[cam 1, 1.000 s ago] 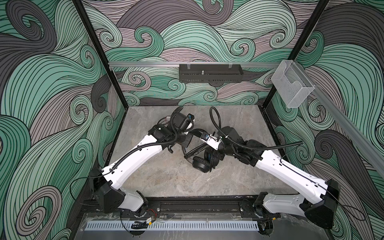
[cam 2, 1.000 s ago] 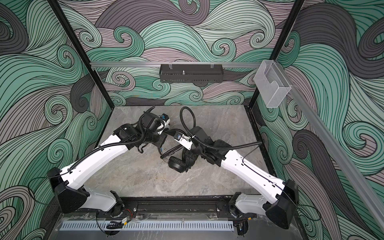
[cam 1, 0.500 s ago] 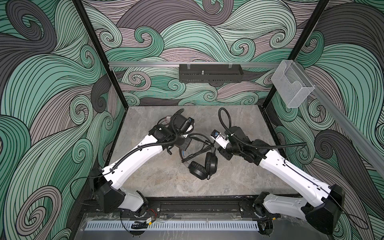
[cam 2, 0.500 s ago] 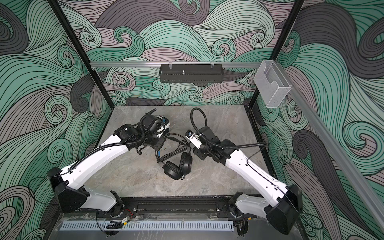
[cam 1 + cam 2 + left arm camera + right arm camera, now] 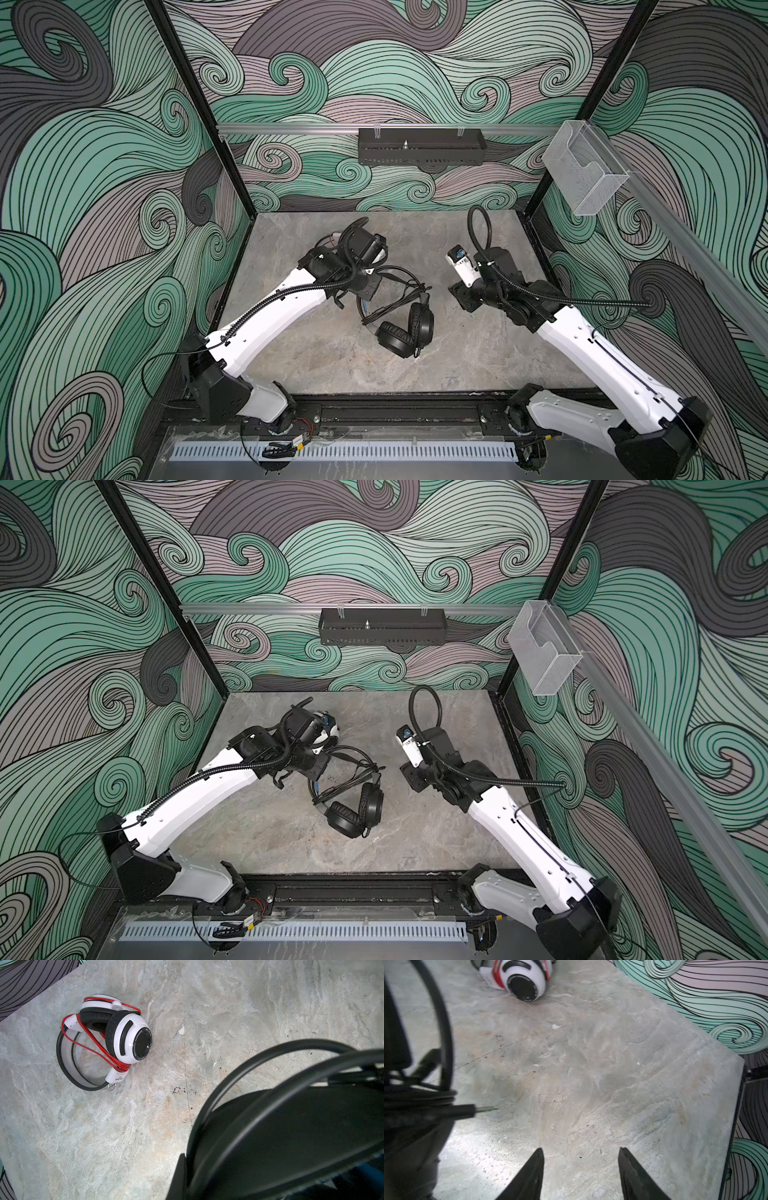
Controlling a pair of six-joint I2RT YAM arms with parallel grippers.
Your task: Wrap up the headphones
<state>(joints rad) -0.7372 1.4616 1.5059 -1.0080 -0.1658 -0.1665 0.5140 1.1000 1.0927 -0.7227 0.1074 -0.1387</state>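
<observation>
**A:** How many pairs, and where?

**B:** I count 2. The white pair lies toward the back of the table, with its red cable already wound round it. The black pair is mid-table with its 2 cups held up off the surface. Its black cable is bunched across the band, and 1 plug pokes free.

**A:** Grippers?

**B:** 2 of them. My left gripper is closed, and it looks clamped on the black pair's band. My right gripper has its jaws apart and empty, near the bundle.

**A:** How will it handle?

**B:** I'd judge it light. The band should be stiff and springy, the cups floppy on their pivots, and the cable limp and slick. I'd hold the band and pinch the cable near the plug.
</observation>
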